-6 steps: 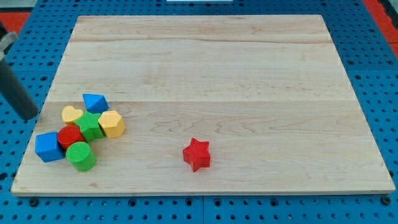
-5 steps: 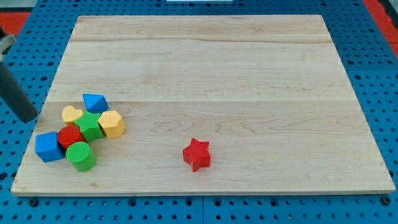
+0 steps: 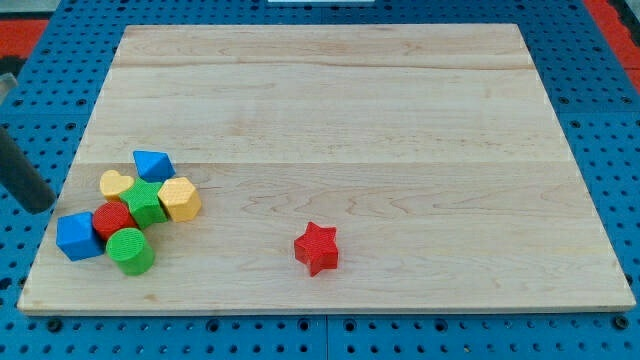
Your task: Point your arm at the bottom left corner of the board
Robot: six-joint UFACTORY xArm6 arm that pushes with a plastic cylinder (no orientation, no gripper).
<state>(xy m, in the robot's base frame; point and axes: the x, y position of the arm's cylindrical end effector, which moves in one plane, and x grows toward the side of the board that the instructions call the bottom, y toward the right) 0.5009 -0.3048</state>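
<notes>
Your tip (image 3: 40, 205) sits at the frame's left edge, off the board (image 3: 330, 100), on the blue desk (image 3: 600, 120). It is a bare rod, gripping nothing. The board's bottom-left corner (image 3: 24, 305) lies below it. The blue cube (image 3: 78, 237) is the nearest block.

A blue pegboard table (image 3: 600, 150) lies under even light, red surface (image 3: 20, 30) at its top corners.

No readable text, label, number or sign shows anywhere.
</notes>
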